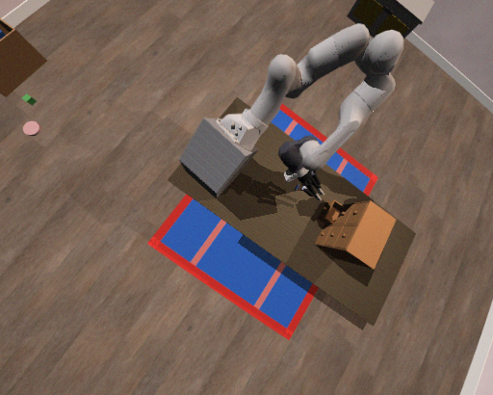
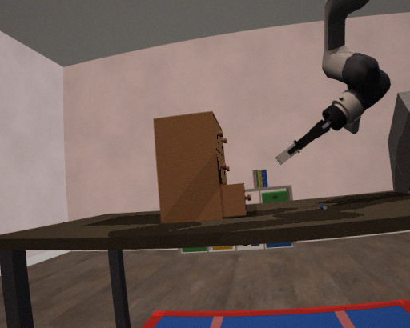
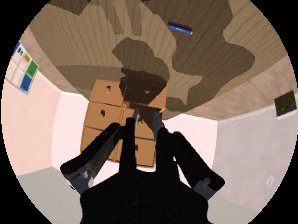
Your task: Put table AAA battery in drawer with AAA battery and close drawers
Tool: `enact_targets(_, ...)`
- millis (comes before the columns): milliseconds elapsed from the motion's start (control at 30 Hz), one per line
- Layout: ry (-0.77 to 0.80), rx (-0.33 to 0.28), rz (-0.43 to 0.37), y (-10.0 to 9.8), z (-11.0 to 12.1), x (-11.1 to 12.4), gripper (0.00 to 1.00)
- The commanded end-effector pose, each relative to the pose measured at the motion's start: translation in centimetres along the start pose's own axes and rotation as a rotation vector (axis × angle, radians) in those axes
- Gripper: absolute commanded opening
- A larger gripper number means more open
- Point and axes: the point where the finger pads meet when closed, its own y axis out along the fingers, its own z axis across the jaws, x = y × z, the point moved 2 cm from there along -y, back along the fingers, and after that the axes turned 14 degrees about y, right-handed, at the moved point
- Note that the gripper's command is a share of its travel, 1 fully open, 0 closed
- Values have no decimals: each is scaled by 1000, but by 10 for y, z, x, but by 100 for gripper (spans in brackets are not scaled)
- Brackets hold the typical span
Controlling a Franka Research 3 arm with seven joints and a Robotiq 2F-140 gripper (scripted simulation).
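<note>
The small brown chest (image 1: 359,233) stands on the dark table; it also shows in the side view (image 2: 188,166) and the wrist view (image 3: 123,123). Its lowest drawer (image 2: 233,200) is pulled partly out, and it shows open from above (image 1: 333,212). What is inside is too dark to tell. The other drawers are pushed in. The AAA battery (image 2: 322,207), small and blue, lies on the table away from the chest, and shows in the wrist view (image 3: 180,28). My gripper (image 2: 284,158) hangs in the air above the table, between battery and chest, tilted toward the chest. Its fingers stand nearly together on nothing.
The arm's grey base block (image 1: 217,156) (image 2: 407,144) stands on the table's far end from the chest. A blue and red mat (image 1: 234,267) lies on the floor under the table. A shelf with coloured boxes (image 2: 272,192) stands against the wall behind.
</note>
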Motion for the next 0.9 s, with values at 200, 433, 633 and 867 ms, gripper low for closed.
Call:
enact_targets(200, 27, -35, 128, -17, -1, 2, 20)
enact_targets(433, 27, -81, 320, -43, 1, 11, 20)
enact_targets(633, 27, -120, 489, -64, 3, 20, 20)
enact_targets(867, 27, -152, 625, -81, 4, 26, 20)
